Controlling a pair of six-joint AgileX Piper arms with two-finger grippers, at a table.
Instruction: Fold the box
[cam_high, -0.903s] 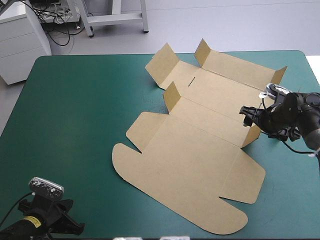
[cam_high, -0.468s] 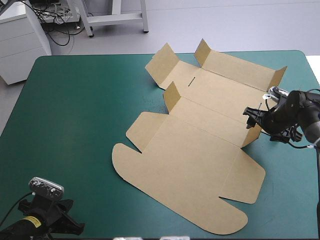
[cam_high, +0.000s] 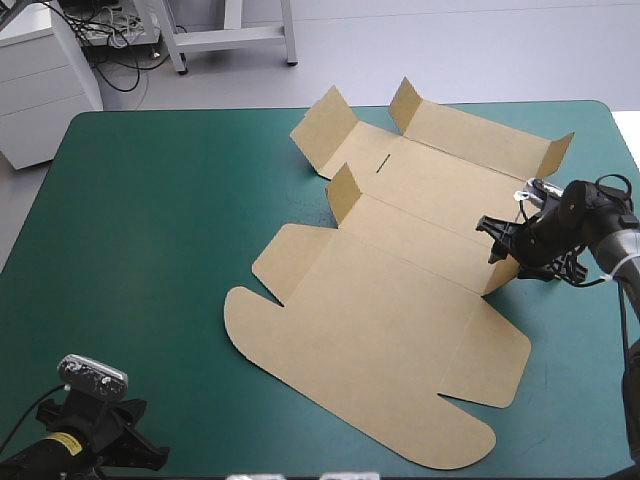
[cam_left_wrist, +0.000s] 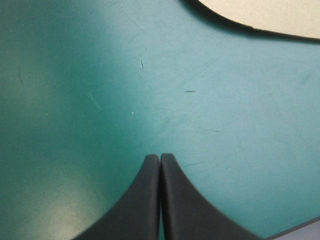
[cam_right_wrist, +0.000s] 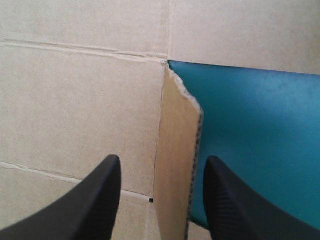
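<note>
On the table, in the high view, the brown box lay as a mostly flat sheet across the right half, its rounded lid panel toward the near edge and its other end close to the far edge. Several short side flaps stood raised along its far part, the rest lying flat on the teal-green cover. The right gripper sat low at the box's right side, right at one small upright flap. The left arm waited at the near left corner, well apart from the box. In the left wrist view, the left gripper was clenched, its two black fingers pressed together in a point over bare cover, with a curved edge of the box ahead of it. In the right wrist view, the right gripper was released, its fingers spread with the upright flap standing edge-on between them. Creased flat board lay to one side of that flap, bare cover to the other.
</note>
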